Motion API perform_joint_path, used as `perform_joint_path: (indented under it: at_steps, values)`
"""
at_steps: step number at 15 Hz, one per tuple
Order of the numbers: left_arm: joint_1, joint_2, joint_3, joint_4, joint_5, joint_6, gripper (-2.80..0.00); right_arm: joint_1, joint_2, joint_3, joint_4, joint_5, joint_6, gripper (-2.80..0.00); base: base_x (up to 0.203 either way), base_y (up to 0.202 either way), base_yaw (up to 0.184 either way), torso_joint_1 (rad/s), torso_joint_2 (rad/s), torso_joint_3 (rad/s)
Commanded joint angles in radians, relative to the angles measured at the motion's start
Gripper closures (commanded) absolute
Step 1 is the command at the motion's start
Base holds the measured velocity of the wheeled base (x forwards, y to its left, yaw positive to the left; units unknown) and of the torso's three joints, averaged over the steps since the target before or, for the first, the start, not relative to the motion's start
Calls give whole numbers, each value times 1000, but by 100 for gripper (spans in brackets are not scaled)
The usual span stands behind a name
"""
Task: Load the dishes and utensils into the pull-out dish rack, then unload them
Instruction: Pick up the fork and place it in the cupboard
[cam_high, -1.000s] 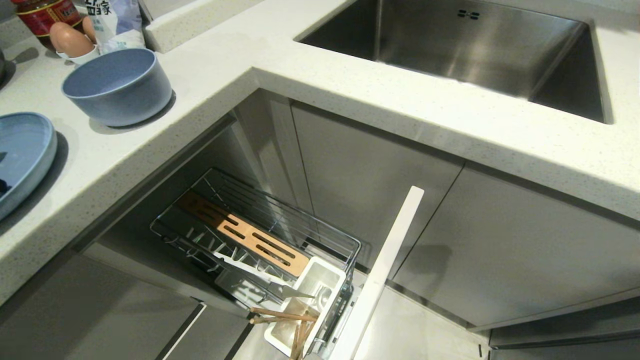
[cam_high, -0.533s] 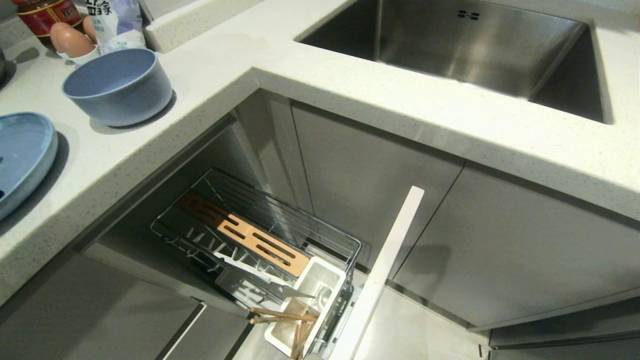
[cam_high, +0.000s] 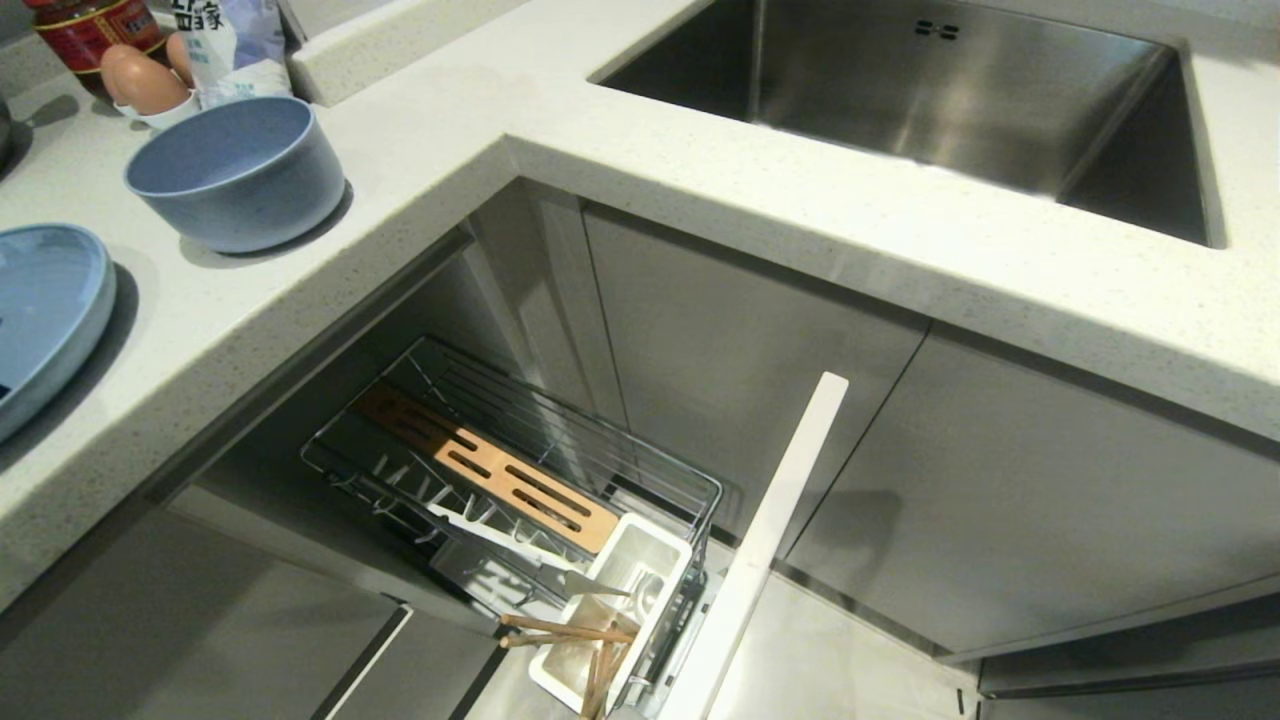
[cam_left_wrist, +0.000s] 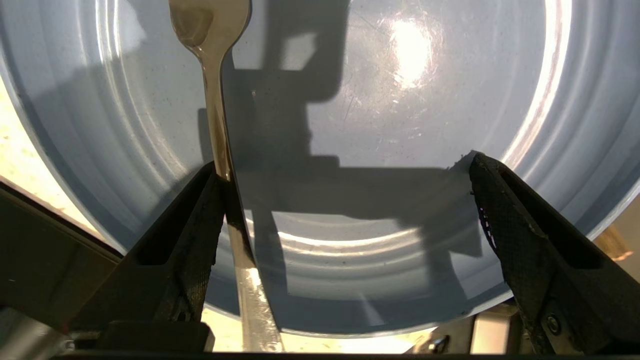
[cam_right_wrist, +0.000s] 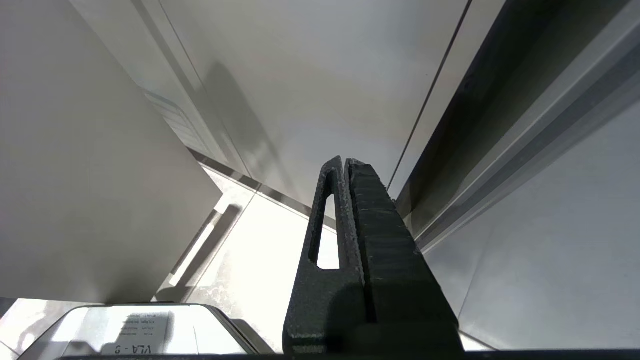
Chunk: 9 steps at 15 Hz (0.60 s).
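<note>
Head view: plate (cam_high: 45, 310) and bowl (cam_high: 235, 170) sit on the left counter; chopsticks (cam_high: 565, 632) poke out of the rack's white cutlery box.

Left wrist: left gripper (cam_left_wrist: 345, 165) spread wide above the plate (cam_left_wrist: 400, 100); the spoon (cam_left_wrist: 215, 100) runs lengthwise across it, bowl end away from the wrist.

Right wrist: right gripper (cam_right_wrist: 345, 165) clenched, empty, near the cabinets.

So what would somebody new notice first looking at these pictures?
Probably the pull-out dish rack drawn out below the counter, with chopsticks poking from its white cutlery box. Next, the left gripper, open above the light blue plate, where a silver spoon lies.
</note>
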Motion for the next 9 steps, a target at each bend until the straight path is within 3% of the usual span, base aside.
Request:
perform_joint_path:
  at_steps: [1,4,5,9]
  values:
    - [1,1,-1,3,-2,-11,-280,0,0,1,0,0,0,0,0,0,0,0,0,0]
    - [5,3,-1,2,0,-23,-280,0,0,1,0,0,0,0,0,0,0,0,0,0]
    - [5,3,1,3,0,-23,0,0,0,1,0,0,0,0,0,0,0,0,0,0]
    - [5,4,-1,2,0,-23,0,0,0,0,0,0,0,0,0,0,0,0,0,0]
